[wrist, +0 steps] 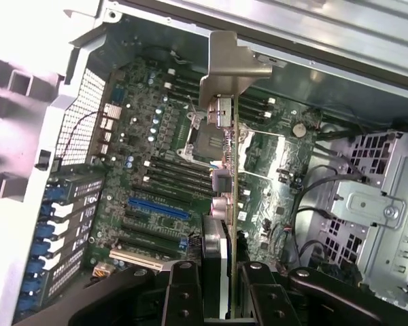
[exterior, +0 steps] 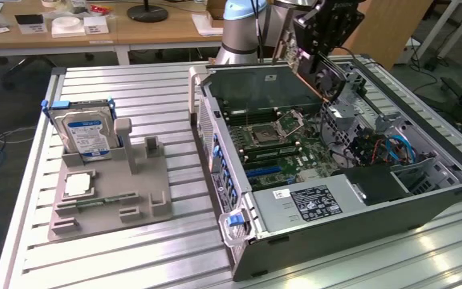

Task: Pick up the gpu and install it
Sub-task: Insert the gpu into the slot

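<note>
- Black gripper (wrist: 221, 295) clenched on the gpu (wrist: 226, 170), one finger pressed to each flat face; the card is seen edge-on, projecting from between the fingers
- Gpu: thin dark card with a silver-grey metal bracket (wrist: 231, 64) at the end farthest from the gripper
- Gpu held in the air above the motherboard (wrist: 149, 136) inside the open computer case (exterior: 360, 223), clear of the blue slot (wrist: 158, 207)
- Exterior view: hard drive (exterior: 86, 135) standing upright in a grey holder (exterior: 110, 192) on the ribbed metal table (exterior: 135, 90), at the exterior view's left, well apart from the gpu
</note>
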Robot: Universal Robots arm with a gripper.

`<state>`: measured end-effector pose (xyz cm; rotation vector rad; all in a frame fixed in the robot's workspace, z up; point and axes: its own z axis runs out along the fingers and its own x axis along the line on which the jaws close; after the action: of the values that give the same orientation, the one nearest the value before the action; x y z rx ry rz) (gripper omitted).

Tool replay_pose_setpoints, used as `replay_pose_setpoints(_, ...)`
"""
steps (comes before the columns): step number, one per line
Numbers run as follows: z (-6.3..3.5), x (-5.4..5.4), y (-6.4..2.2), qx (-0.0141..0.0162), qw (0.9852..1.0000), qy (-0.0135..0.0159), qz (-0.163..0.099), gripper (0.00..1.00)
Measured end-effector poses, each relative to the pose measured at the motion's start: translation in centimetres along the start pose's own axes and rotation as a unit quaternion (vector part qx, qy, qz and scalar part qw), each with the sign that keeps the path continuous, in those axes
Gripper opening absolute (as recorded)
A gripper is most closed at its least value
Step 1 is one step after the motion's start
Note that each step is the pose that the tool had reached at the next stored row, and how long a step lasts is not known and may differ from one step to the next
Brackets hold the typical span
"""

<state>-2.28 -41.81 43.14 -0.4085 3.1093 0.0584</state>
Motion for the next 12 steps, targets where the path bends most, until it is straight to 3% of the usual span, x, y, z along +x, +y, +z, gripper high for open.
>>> replay_pose_setpoints(6, 0.0, 0.0, 0.0, -0.0003, 0.9995, 0.0011, -0.032, 0.27)
replay_pose_setpoints(12, 0.0, 0.0, 0.0, -0.0006, 0.998, 0.0023, -0.063, 0.27)
